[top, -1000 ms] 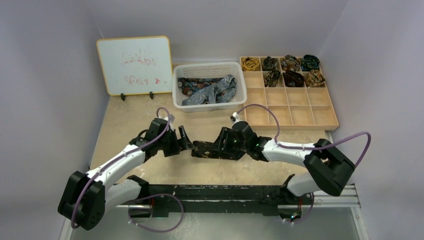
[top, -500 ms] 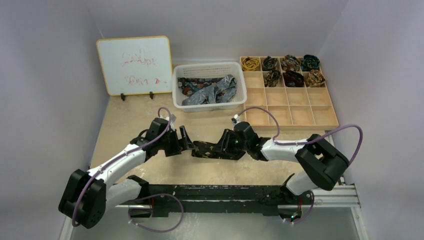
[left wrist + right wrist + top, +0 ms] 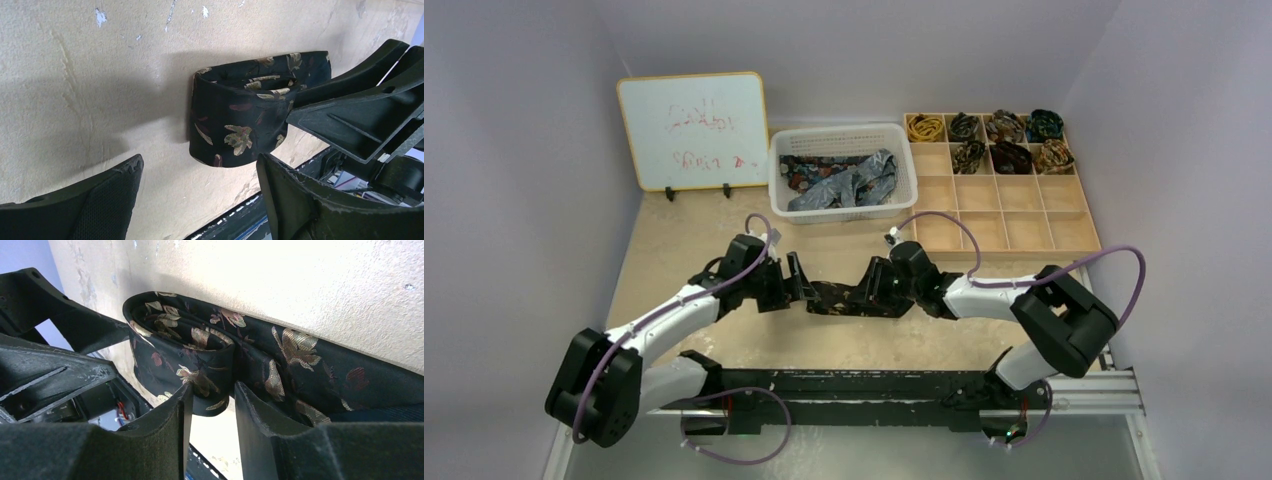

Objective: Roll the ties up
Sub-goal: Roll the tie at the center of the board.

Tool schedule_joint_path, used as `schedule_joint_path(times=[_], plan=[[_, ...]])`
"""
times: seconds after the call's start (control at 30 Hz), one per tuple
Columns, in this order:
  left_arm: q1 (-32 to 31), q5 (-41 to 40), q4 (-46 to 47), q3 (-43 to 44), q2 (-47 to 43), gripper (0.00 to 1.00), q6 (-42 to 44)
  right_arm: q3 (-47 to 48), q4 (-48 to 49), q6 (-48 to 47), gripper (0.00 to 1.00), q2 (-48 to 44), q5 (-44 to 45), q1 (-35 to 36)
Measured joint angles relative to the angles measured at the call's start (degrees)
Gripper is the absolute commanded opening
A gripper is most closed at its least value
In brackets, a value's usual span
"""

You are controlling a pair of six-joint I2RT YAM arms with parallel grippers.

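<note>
Pinching the rolled end of the tie (image 3: 200,355), the right gripper (image 3: 210,390) has one finger on each side of the coil, and the flat rest runs back beneath it. Facing it, the left gripper (image 3: 200,165) is released and wide, its fingers apart from the coil's edge. Open tabletop (image 3: 694,250) lies beyond both grippers, up to the basket (image 3: 844,205).

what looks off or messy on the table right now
Nothing spilled or broken. The dark tie at the middle of the table is only a loose, lopsided coil, its tail lying flat. Unrolled ties sit tangled in the white basket, and the red writing on the whiteboard looks smeared.
</note>
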Motion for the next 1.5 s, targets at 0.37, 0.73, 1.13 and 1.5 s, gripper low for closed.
schedule_joint_path(times=[0.37, 0.73, 1.13, 1.5], plan=[[1.6, 5.4, 4.4, 0.0, 2.4, 0.83, 1.7, 0.1, -0.3, -0.5, 0.39, -1.4, -0.2, -0.8], [6.4, 13.6, 10.0, -1.2, 4.9, 0.82, 3.6, 0.0, 3.1, -0.5, 0.36, -0.2, -3.3, -1.8], [8.3, 18.7, 15.1, -3.8, 7.6, 0.76, 3.6, 0.1, 4.7, -0.5, 0.35, 3.7, -4.7, -2.0], [8.4, 23.1, 21.2, -5.7, 13.5, 0.70, 3.3, 0.2, 8.7, -0.2, 0.35, 7.1, -7.0, -2.3]])
